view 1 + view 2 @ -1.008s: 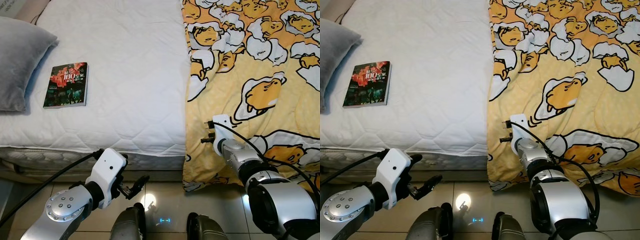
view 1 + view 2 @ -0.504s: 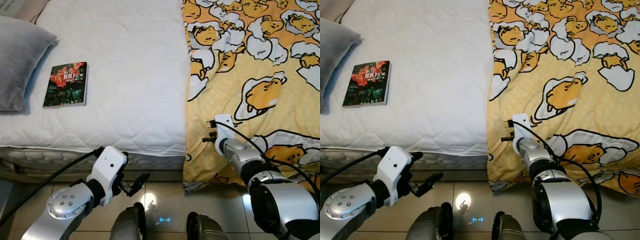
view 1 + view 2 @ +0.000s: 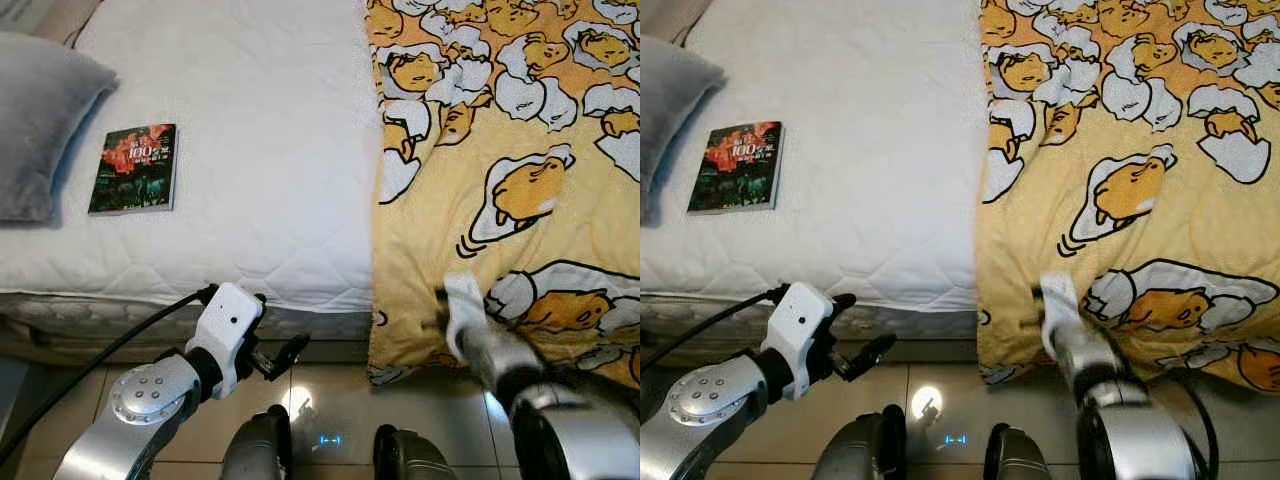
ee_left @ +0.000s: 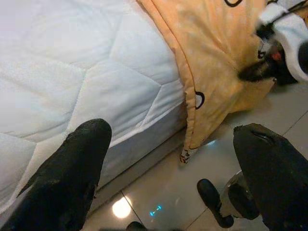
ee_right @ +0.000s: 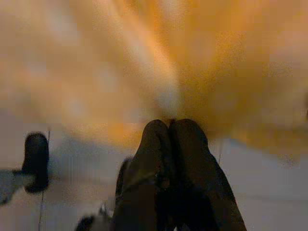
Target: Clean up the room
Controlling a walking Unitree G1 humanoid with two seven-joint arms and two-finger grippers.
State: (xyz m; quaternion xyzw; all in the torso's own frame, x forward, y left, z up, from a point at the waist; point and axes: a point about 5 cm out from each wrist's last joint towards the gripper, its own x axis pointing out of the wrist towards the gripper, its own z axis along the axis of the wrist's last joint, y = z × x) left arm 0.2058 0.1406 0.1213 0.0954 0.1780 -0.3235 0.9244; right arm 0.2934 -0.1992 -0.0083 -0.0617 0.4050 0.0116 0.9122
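at the far left edge of the bed [image 3: 250, 200] we see a grey pillow [image 3: 40, 120] lying on the white mattress cover, and just beside it, apart from it, a book [image 3: 134, 168] lying flat with its cover up, close to the bed's near edge; both look like things we may have to tidy, though we judge they are not the step in hand. below the near edge of the bed, over the tiled floor [image 3: 330, 400], our left end effector [image 3: 280, 355] hangs with its two black fingers [image 4: 72, 178] spread wide and nothing between them, so it is released; it points toward the hanging hem of the blanket, and we take it to be waiting there to help with the cloth. moving right, the yellow blanket [image 3: 500, 150] with its egg cartoon print covers the right half of the bed, its left border running up the middle of the mattress and its near part draping over the near edge down toward the floor. our right end effector [image 5: 168, 130] is at that draped part, near the lower corner of the blanket; the head views are blurred there, but the right wrist view shows its fingers pressed together with orange cloth blurred just ahead of them. we cannot tell whether any cloth is pinched between them. we judge the aim is to draw the blanket across and make the bed.
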